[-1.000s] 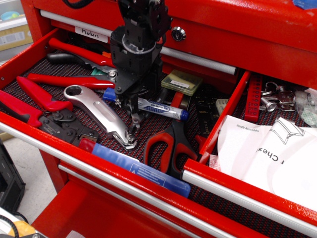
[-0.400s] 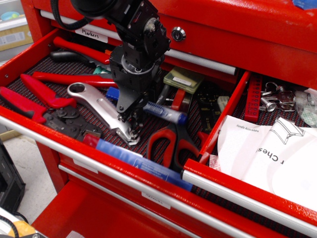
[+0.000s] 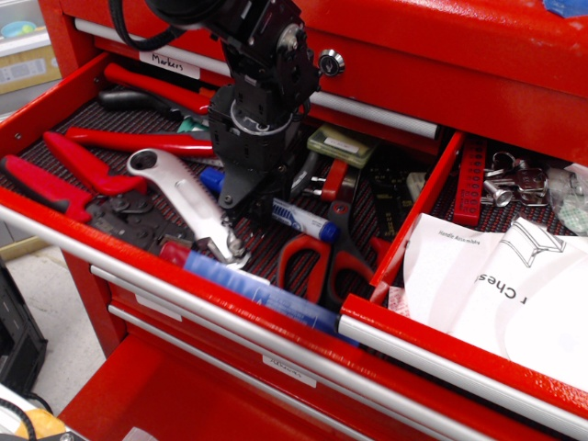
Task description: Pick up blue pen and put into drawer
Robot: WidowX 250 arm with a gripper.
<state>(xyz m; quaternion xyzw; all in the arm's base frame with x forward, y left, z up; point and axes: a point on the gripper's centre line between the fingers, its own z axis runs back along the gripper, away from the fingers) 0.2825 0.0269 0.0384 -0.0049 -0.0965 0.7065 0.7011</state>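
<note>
Your gripper (image 3: pixel 241 219) has pulled the whole left tool drawer (image 3: pixel 55 101) inward over the last second; whether its jaws pinch anything, you cannot tell. The blue pen (image 3: pixel 299 219) lies unlifted under your gripper, by the scissors (image 3: pixel 322 262). The target drawer (image 3: pixel 441 354) waits further toward 3 o'clock.

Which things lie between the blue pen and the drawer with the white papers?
In the only view: the red-handled scissors, then a red divider wall, between the blue pen and the drawer.

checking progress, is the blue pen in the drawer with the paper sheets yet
No, the blue pen lies among the tools in the left drawer, under the gripper.
</note>
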